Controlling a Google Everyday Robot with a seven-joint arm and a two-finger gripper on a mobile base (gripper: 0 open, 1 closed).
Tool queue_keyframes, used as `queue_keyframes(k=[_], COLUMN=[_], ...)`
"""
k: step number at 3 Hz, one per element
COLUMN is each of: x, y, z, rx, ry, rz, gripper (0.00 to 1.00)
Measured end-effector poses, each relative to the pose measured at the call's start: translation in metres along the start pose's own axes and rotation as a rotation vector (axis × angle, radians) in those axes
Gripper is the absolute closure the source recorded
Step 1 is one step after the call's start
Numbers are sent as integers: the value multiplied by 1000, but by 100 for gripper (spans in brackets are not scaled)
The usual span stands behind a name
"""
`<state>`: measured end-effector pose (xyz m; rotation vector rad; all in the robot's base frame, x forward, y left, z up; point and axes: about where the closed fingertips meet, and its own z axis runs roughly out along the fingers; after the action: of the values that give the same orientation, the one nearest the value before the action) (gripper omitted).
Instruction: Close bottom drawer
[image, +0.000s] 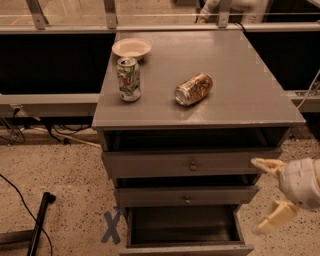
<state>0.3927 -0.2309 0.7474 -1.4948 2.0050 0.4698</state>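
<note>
End effector (269, 192), cream-coloured, hangs at the lower right of the frame with its two fingers spread apart and nothing between them. I see the bottom drawer (185, 248), lowest of the grey metal cabinet (240, 100), pulled out at bottom centre, its dark inside showing and its flat grey front at the frame's lower edge. That front lies left of and below the end effector. I judge the push must run up-frame into the cabinet, so I must get in front of it first.
</note>
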Motion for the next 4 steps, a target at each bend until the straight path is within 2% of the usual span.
queue_keyframes(k=[1, 2, 3, 4], x=[24, 26, 43, 62], y=[5, 0, 3, 7], z=[-5, 17, 75, 157], rx=[43, 34, 27, -16], ry=[-43, -71, -180, -265], rz=[8, -27, -41, -145], gripper=[0, 0, 0, 0])
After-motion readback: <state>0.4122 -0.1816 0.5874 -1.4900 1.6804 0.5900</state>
